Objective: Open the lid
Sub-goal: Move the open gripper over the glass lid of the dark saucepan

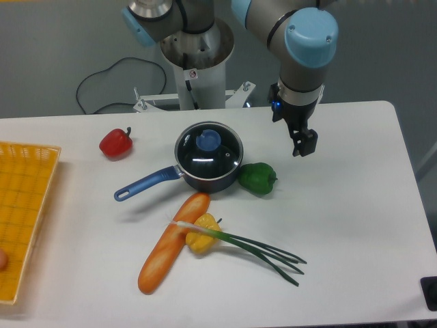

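Observation:
The lid [212, 152], round clear glass with a metal rim and a blue knob [208, 141] at its centre, sits flat on a dark saucepan [205, 179] with a long blue handle [147, 184]. My gripper [304, 145] hangs to the right of the pan, above the white table and well apart from the lid. Its dark fingers point down with nothing between them, but from this angle the gap is not clear.
A green pepper [257, 178] touches the pan's right side. A red pepper [116, 143] lies to the left. A baguette [173, 240], a yellow pepper [201, 231] and a spring onion [256, 247] lie in front. A yellow basket [24, 205] fills the left edge.

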Robot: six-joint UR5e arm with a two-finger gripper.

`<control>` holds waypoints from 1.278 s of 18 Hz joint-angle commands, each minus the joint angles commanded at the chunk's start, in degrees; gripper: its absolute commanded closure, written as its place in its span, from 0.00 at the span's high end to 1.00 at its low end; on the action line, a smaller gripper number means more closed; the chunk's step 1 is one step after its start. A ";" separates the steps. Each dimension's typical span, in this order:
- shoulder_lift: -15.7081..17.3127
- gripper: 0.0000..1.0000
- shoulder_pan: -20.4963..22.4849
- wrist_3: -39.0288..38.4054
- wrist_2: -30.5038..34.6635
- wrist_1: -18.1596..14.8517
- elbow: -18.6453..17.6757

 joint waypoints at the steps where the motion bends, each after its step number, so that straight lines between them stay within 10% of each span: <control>1: 0.00 1.00 0.00 0.09 0.00 0.00 -0.26; 23: 0.18 1.00 -3.42 -7.90 1.49 -0.26 -4.92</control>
